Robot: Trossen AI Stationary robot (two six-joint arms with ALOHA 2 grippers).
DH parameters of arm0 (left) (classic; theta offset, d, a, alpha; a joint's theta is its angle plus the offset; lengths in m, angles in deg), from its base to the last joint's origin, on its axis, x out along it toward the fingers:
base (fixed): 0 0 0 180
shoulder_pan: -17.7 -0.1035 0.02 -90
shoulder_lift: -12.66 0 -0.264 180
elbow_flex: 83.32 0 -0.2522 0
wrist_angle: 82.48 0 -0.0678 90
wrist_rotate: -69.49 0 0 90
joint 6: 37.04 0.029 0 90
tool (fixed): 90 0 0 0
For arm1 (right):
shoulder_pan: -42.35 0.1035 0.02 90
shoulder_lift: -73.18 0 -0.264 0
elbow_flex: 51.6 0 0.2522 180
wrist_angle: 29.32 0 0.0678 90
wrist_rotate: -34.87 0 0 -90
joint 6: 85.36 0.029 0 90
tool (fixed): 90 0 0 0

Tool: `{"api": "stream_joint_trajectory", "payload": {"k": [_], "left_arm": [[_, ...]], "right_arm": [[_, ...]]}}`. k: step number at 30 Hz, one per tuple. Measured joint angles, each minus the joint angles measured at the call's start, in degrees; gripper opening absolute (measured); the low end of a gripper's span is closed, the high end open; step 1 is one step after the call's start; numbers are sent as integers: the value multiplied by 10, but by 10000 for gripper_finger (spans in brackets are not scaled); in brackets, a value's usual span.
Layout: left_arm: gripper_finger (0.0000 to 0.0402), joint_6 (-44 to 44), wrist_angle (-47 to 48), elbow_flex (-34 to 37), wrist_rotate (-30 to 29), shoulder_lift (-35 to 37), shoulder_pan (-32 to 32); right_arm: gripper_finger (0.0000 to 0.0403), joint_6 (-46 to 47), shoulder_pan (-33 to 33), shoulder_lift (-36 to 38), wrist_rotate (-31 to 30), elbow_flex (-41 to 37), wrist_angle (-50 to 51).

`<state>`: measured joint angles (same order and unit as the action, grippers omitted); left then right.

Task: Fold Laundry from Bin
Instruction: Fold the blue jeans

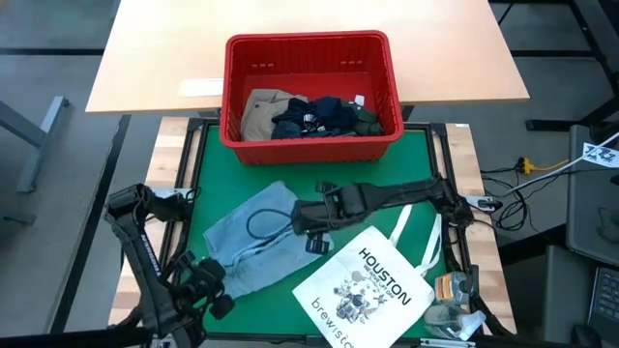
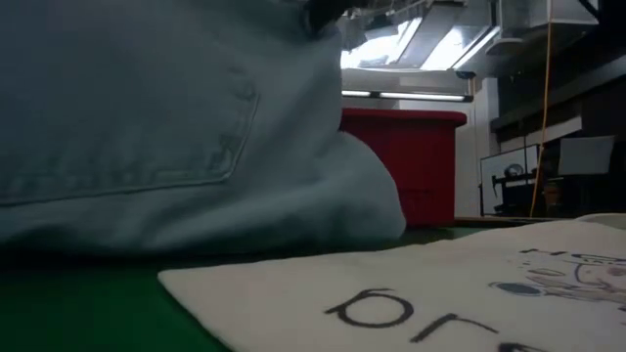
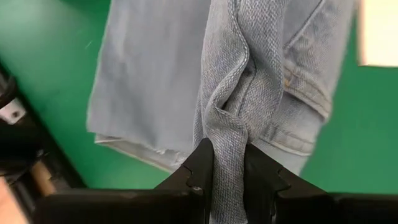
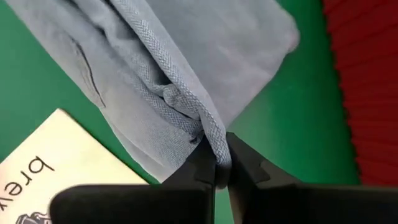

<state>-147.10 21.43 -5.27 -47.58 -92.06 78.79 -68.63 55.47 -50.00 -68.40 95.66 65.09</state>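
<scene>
A: Both grippers pinch the light blue denim garment (image 1: 253, 239). The left gripper (image 3: 229, 169) squeezes a thick fold between its fingers; the right gripper (image 4: 219, 163) nips a thin edge.

B: Could it slip?

A: Maybe, the thin edge could pull out. The cloth stretches away from each gripper's fingers, long way slanting on the green mat (image 1: 319, 159).

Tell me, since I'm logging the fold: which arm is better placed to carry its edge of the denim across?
Probably the right: its hand pinches the light blue denim garment's edge mid-mat with room either way. The left hand grips the near-left end by the green mat's edge.
</scene>
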Motion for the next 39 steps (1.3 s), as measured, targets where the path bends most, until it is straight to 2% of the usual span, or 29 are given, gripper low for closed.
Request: {"api": "stream_joint_trajectory", "payload": {"k": [8, 17, 22, 27, 31, 39], "left_arm": [[52, -6, -2, 66, 37, 33, -17], [52, -69, -1, 201, 51, 76, -46], [52, -69, -1, 249, 52, 79, -79], [52, -65, -3, 260, 61, 78, -107], [52, -85, -4, 288, 71, 78, -128], [52, -111, -56, 351, 84, 78, -164]], "right_arm": [[19, -67, -83, -2, 97, -51, -65], [19, -86, -183, -2, 204, -104, -167], [19, -100, -222, -2, 206, -152, -239], [19, -114, -240, -2, 200, -209, -320], [19, -125, -242, -2, 141, -239, -383], [19, -128, -242, -1, 94, -288, -472]]}}
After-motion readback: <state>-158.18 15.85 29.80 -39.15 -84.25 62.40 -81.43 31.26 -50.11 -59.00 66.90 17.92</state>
